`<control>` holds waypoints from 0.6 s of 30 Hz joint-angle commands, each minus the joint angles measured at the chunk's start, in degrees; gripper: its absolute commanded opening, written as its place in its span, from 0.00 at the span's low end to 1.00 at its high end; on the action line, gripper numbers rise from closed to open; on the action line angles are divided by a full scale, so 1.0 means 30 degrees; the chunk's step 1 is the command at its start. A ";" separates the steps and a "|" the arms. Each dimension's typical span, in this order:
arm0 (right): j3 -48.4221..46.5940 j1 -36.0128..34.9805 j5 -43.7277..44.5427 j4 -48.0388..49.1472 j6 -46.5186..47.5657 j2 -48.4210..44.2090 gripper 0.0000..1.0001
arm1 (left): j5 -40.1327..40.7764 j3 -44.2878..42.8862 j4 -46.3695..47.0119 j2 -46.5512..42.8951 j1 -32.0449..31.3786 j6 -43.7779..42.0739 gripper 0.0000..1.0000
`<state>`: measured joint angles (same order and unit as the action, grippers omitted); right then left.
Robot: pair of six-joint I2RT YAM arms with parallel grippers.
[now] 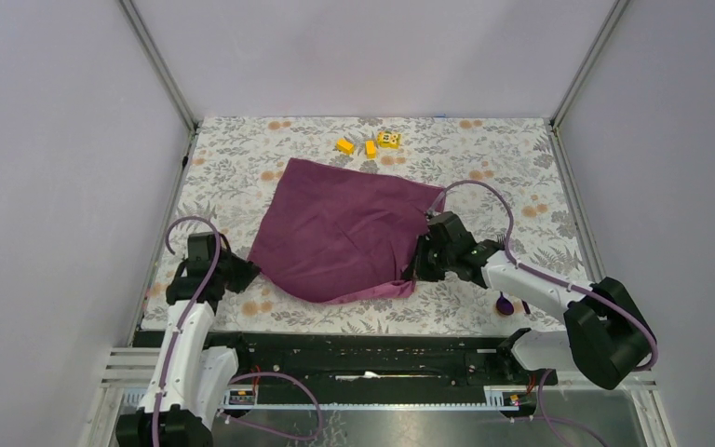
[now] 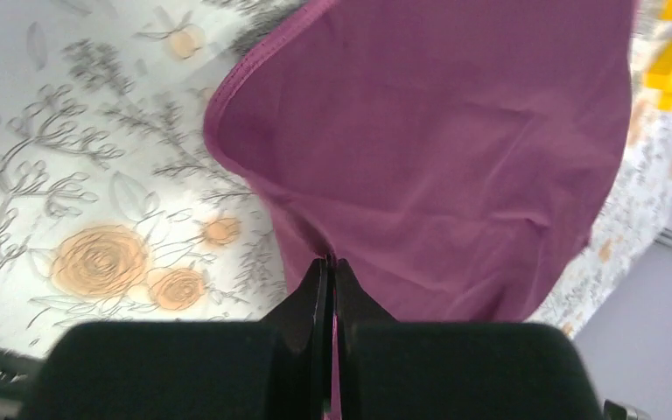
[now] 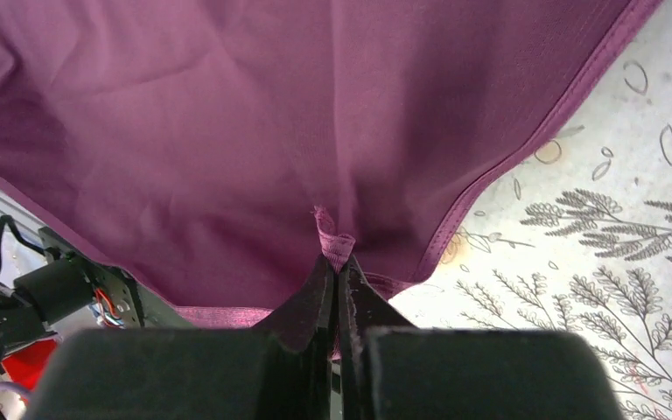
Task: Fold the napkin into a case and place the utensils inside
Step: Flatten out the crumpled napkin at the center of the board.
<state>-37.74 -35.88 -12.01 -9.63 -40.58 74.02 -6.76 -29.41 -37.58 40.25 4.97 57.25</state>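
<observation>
The tabletop (image 1: 540,186) is covered by a floral grey-and-orange tablecloth (image 1: 233,177) and enclosed by pale walls (image 1: 363,56) on three sides. My left hand (image 1: 242,273) is closed, pinching the left corner of the napkin (image 1: 344,228). My right hand (image 1: 421,264) is closed on the opposite corner, with the hem bunched between its fingertips. The napkin lies between my hands, spread open and unfolded. Yellow blocks (image 1: 370,144) lie beyond it. A dark purple utensil (image 1: 504,303) lies behind my right hand, beside the arm.

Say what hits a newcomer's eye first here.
The plum-purple napkin spread mid-table on the floral tablecloth dominates. Each arm pinches it: the left gripper at its left corner, the right gripper at its right edge. Small yellow blocks sit just beyond it.
</observation>
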 commanded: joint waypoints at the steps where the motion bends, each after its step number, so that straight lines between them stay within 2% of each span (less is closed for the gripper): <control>1: 0.0720 -0.0090 0.0381 0.0717 -0.0633 -0.0461 0.00 | 0.1517 -0.0101 -0.0886 0.0487 0.0102 0.1351 0.00; 8: 0.1874 -0.0083 0.0552 0.0821 -0.0756 -0.0369 0.01 | 0.1911 0.0102 -0.2111 -0.0375 0.0083 0.1591 0.00; 11: 0.2288 -0.0105 -0.0714 0.1262 -0.0886 -0.0541 0.05 | 0.2081 -0.0157 -0.2896 -0.0445 0.0092 0.1579 0.04; 13: 0.2684 -0.0296 -0.1800 0.1571 -0.0881 -0.0871 0.10 | 0.2429 -0.0625 -0.3659 -0.0477 0.0101 0.1501 0.11; 16: 0.3361 -0.1052 -0.2729 0.1338 -0.0592 -0.1946 0.24 | 0.3764 -0.1631 -0.5163 -0.0800 0.0100 0.1347 0.20; 18: 0.3599 -0.1165 -0.3317 0.0892 0.0008 -0.2709 0.36 | 0.4623 -0.2324 -0.5841 -0.1277 0.0115 0.1281 0.34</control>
<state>-28.27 -37.56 -16.34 -6.59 -42.74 70.65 0.89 -30.72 -50.43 39.07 4.97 61.56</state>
